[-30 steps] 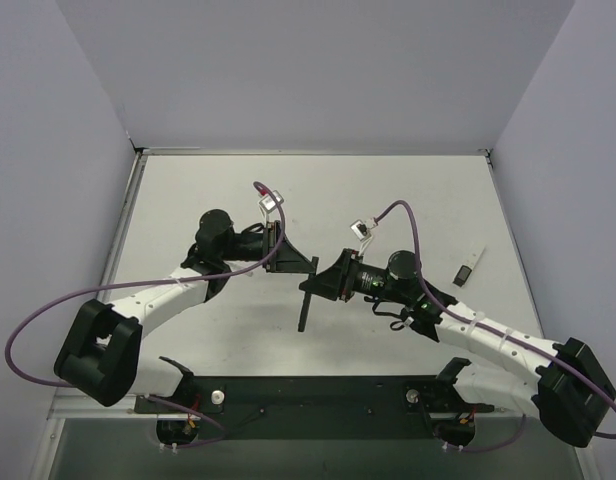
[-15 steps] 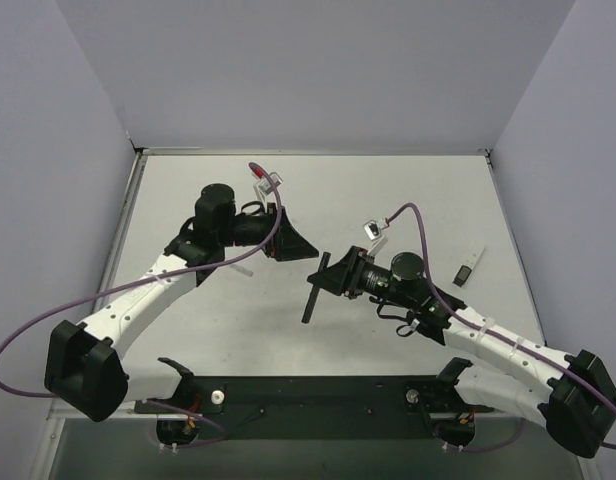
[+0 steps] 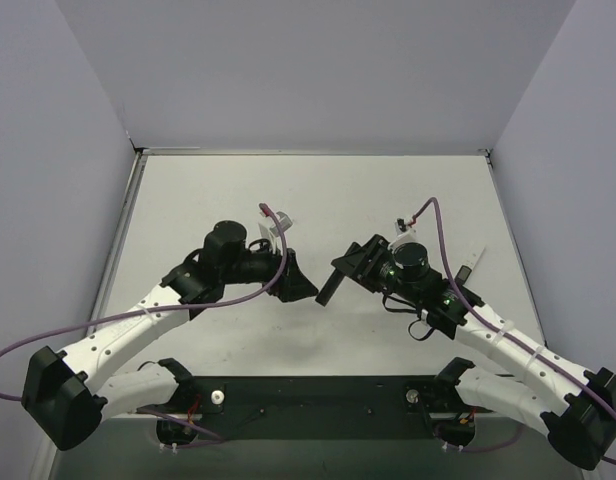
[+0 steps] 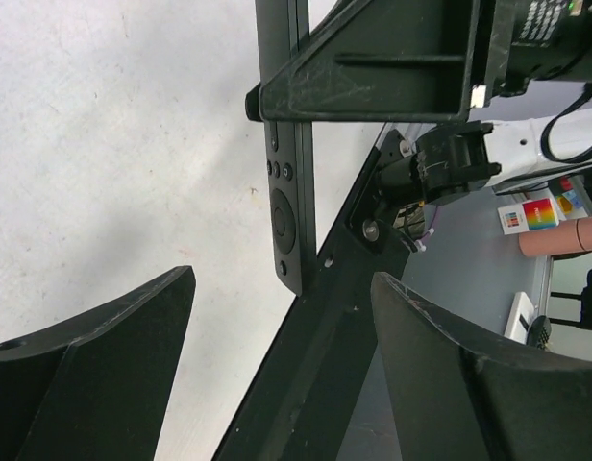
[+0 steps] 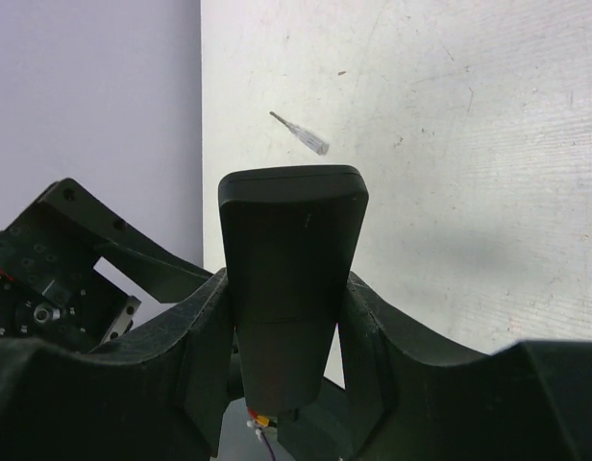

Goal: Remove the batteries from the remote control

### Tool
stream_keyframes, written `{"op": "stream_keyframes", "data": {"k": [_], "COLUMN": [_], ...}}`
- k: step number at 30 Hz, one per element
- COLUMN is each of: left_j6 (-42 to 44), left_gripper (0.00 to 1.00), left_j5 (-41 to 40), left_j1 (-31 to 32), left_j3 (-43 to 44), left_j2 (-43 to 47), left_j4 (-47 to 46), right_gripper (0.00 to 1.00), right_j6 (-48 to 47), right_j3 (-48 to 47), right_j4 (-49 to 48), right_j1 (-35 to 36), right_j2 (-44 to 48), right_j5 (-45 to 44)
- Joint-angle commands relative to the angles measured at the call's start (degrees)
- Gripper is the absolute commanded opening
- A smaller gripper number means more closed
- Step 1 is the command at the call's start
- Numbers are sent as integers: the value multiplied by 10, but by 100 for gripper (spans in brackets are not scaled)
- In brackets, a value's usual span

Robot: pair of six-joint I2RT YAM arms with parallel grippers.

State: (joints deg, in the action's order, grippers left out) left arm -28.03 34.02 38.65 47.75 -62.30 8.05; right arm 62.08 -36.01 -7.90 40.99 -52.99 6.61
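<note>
Clamping remote control (image 5: pixel 291 240), right pincer (image 5: pixel 288 331)

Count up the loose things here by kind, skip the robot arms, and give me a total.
Remote control: 1
White stick: 1
Small screwdriver: 1
Total: 3, counting only what shows clear of the arms.

Top cam: fixed, high, behind the base rail (image 3: pixel 318 395). It looks down and forward over the whole tabletop (image 3: pixel 318 190), with both arms large in frame.

Left wrist cam: close. It looks out between the fingers (image 4: pixel 94 375) of the left hand (image 3: pixel 300 283) and faces the right hand (image 3: pixel 350 265) and the button side of the remote (image 3: pixel 328 289).

Right wrist cam: very close. It sights along the remote's end, out over the tabletop to the wall (image 5: pixel 94 86).

Shared: remote and tabletop show in all three views. The base rail shows in the top and left wrist views.
</note>
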Motion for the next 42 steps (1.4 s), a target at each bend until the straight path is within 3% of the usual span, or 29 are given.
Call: {"op": "stream_keyframes", "data": {"k": [1,10,23,26,28,30,34,38,39,40,42], "left_j6": [4,17,4,-1,-7,-14,-37,-66,-82,-88,-101], "left_gripper": [84,79,52,42,23,13,1,0,0,0,0], "left_j5": [-59,-107,-79,-75,-70,-69,-40,16,32,44,80], "left_j1": [36,85,97,97,96,95,83,58,47,41,30], "left_j3": [0,38,63,67,68,69,59,28,20,10,-13], "left_j2": [-1,-81,-152,-160,-163,-160,-150,-134,-126,-121,-108], "left_j4": [-23,-30,-64,-61,-66,-66,-72,-96,-113,-121,-139], "right_gripper": [0,0,0,0,0,0,34,59,70,93,100], "right_j6": [51,83,81,71,63,40,-27,-88,-107,-115,-146], "right_j3": [-32,-26,-11,-6,-4,-7,-17,-9,-4,1,24], "right_j4": [30,28,30,23,19,18,17,19,19,18,1], "right_j1": [0,0,0,0,0,-4,-20,-38,-42,-49,-54], "right_j2": [0,-11,-19,-19,-20,-21,-15,-3,2,16,34], "right_j5": [-23,-20,-21,-21,-20,-15,7,14,11,8,3]}}
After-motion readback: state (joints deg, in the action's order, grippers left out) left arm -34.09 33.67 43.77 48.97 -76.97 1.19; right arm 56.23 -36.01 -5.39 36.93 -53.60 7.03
